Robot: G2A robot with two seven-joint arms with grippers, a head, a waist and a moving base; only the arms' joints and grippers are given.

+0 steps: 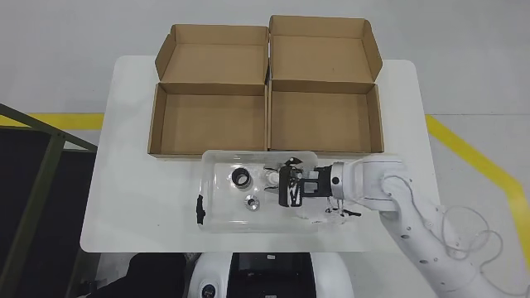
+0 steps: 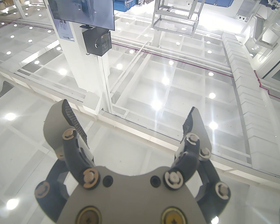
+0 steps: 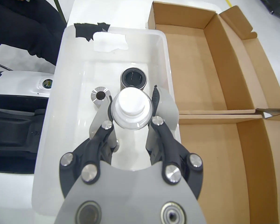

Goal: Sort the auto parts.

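Observation:
A clear plastic bin sits at the table's front, just before two open cardboard boxes. My right gripper is above the bin, shut on a white stepped round part, with a finger against each side of it. Beyond it on the bin floor stand a steel sleeve with a black bore and a small silver disc with a dark hole. My left gripper is open with nothing between its fingers, and it faces a ceiling.
The left cardboard box and the right cardboard box stand side by side with lids folded back and bare floors. Black tape marks the bin's end wall. A green frame stands left of the table.

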